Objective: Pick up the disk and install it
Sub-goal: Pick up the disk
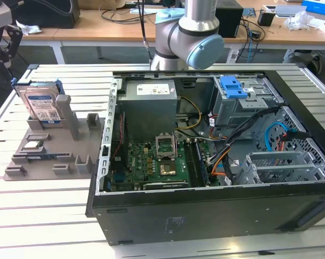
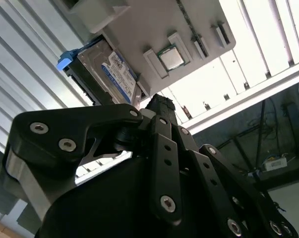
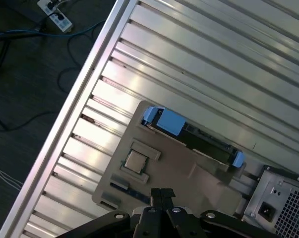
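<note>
The disk (image 1: 41, 104) stands on edge in a slot of the grey holder plate (image 1: 54, 148) at the exterior view's left. It is silver with a white and blue label and a blue bracket. The second wrist view shows its labelled face (image 2: 108, 74), and the first wrist view shows its upper edge with the blue bracket ends (image 3: 189, 135). My gripper (image 3: 161, 194) hangs well above the holder plate, apart from the disk, its black fingers (image 2: 159, 106) closed together with nothing between them.
An open computer case (image 1: 205, 216) lies on the slatted aluminium table (image 1: 43, 216), with a grey power-supply box (image 1: 150, 105), a motherboard (image 1: 151, 164) and a blue-latched drive cage (image 1: 235, 89) inside. A processor chip (image 3: 135, 160) sits on the holder plate. The arm's body (image 1: 186, 32) rises behind the case.
</note>
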Available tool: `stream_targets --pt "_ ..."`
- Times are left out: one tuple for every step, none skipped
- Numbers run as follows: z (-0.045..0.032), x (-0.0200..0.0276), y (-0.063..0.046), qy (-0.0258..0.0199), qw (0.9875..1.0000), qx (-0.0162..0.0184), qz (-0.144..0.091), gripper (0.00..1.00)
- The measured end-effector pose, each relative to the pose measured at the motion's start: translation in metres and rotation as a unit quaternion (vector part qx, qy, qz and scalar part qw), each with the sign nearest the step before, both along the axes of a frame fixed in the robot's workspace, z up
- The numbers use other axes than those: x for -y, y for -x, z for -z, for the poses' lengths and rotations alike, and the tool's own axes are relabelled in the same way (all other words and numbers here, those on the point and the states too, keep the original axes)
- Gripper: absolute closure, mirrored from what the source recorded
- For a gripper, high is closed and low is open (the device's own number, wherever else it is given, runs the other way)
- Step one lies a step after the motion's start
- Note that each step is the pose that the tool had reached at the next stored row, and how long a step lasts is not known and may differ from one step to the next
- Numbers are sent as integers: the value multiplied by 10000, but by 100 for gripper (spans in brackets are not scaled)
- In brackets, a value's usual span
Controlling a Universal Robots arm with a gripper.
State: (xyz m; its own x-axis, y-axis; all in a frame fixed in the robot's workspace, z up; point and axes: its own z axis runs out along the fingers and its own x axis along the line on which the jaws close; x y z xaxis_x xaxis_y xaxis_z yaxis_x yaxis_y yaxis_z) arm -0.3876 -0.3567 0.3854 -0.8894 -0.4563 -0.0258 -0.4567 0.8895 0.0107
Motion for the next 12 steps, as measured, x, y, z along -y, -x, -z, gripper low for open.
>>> stream_targets --pt "0 0 0 0 10000 0 -37 89" --pt "0 0 0 0 10000 0 -71 89" --pt "0 0 0 0 9999 0 -105 89" --pt "0 0 0 0 9999 0 -138 89" --pt "0 0 0 0 9998 0 -184 89" --pt "0 0 0 0 9998 0 -214 89" --pt "0 0 0 0 9996 0 -287 89" --pt "0 0 0 0 9994 0 -347 89" --pt "0 0 0 0 9991 0 -417 89" --pt "0 0 0 0 9990 0 -458 89" --pt "0 0 0 0 9988 0 -495 89" --pt "0 0 0 0 9983 0 -578 89"
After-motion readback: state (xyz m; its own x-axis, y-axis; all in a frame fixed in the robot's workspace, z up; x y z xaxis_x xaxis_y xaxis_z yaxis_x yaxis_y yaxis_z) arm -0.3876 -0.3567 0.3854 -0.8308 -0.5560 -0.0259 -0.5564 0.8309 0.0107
